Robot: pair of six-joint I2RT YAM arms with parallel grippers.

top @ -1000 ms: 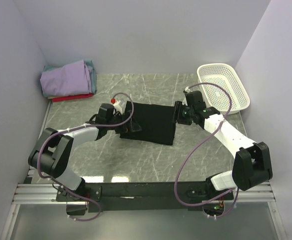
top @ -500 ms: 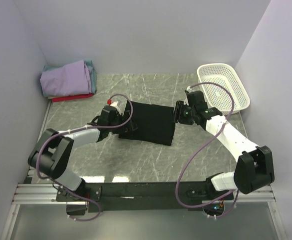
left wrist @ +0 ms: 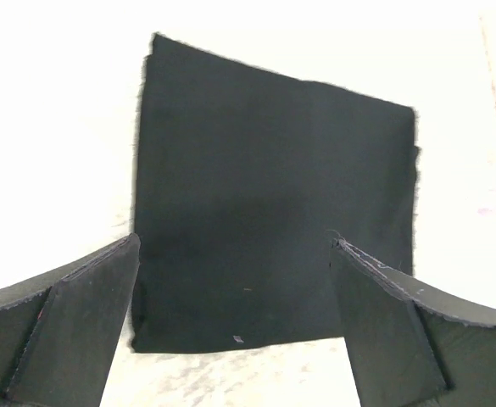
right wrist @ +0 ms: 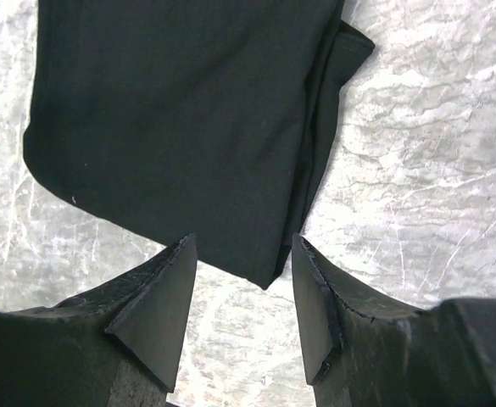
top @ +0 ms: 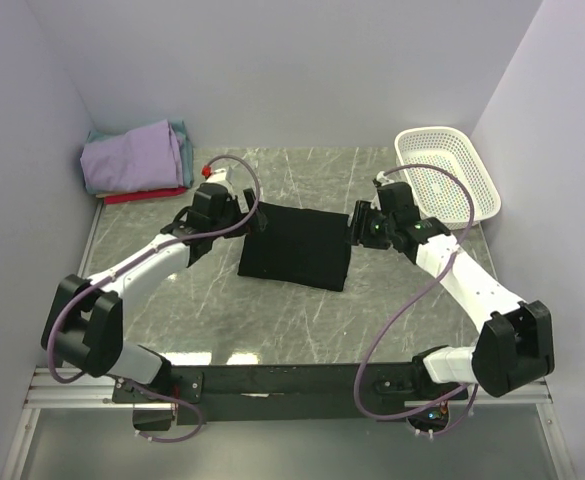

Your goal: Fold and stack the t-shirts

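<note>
So the black t-shirt is folded into a tidy rectangle, lying flat on the grey marble table around the middle of the top view. The left gripper sits just off the shirt's left edge, with its jaws spread wide and nothing in them. The right gripper is at the shirt's right edge, jaws parted too. On its wrist cam a corner of the cloth pokes toward the gap but isn't pinched. In the upper left corner there's a lavender shirt stacked on a teal shirt and a red shirt. A white mesh basket sits upper right.
</note>
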